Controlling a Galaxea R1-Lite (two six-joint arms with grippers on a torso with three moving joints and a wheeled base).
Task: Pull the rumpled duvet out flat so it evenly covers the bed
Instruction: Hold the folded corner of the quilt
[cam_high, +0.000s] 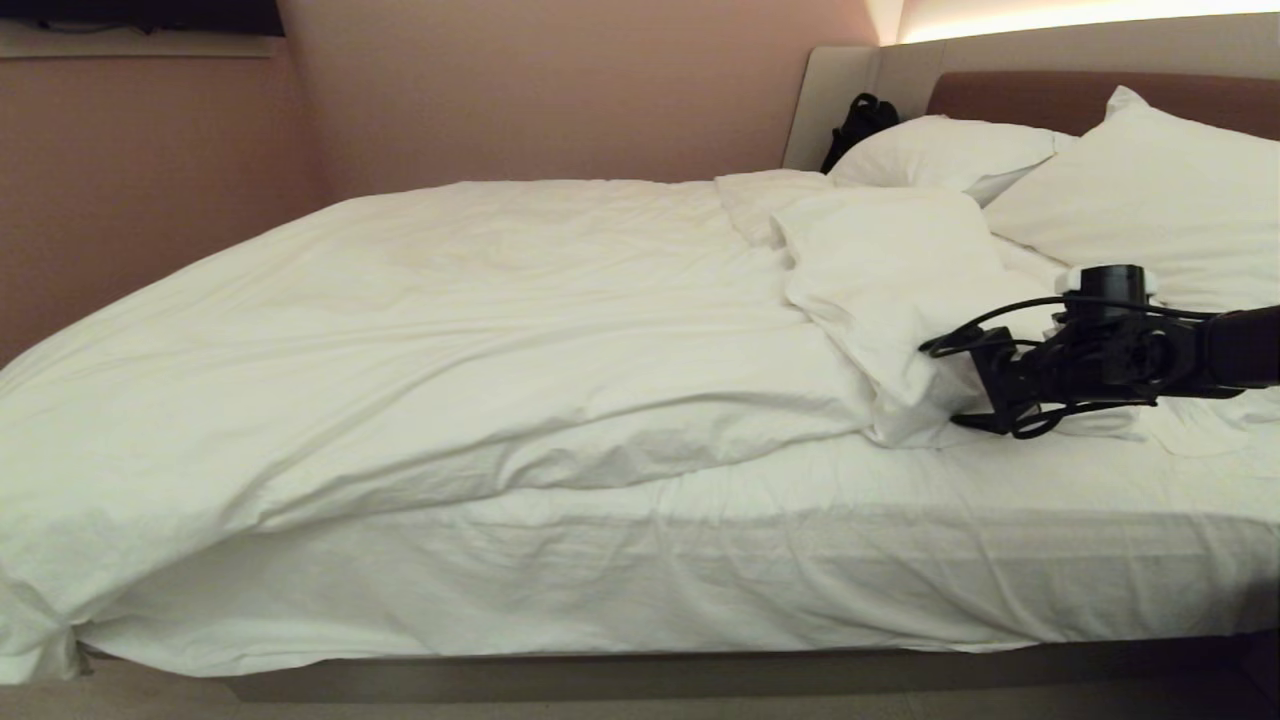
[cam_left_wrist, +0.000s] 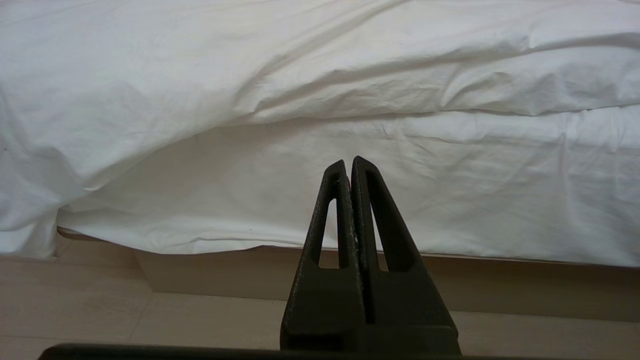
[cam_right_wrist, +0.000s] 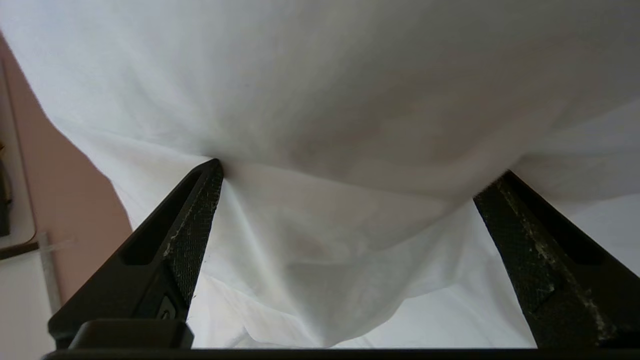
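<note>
The white duvet (cam_high: 500, 300) lies rumpled over the bed (cam_high: 700, 570), its near edge drawn back from the mattress side. One corner is folded back near the pillows. My right gripper (cam_high: 950, 385) reaches in from the right at that folded corner. It stands open, fingers wide apart, and a hanging fold of the duvet (cam_right_wrist: 350, 90) fills the gap of the right gripper (cam_right_wrist: 360, 169). The left gripper (cam_left_wrist: 348, 162) is shut and empty. It hangs low beside the bed, facing the sheeted mattress side (cam_left_wrist: 450, 190) below the duvet's edge (cam_left_wrist: 250, 60), and does not show in the head view.
Two white pillows (cam_high: 950, 150) (cam_high: 1150, 190) lean on the brown headboard (cam_high: 1020, 95). A black bag (cam_high: 860, 120) sits at the bed's far side. A pink wall runs behind. The grey-beige base (cam_high: 600, 680) and the pale floor (cam_left_wrist: 75, 310) lie below.
</note>
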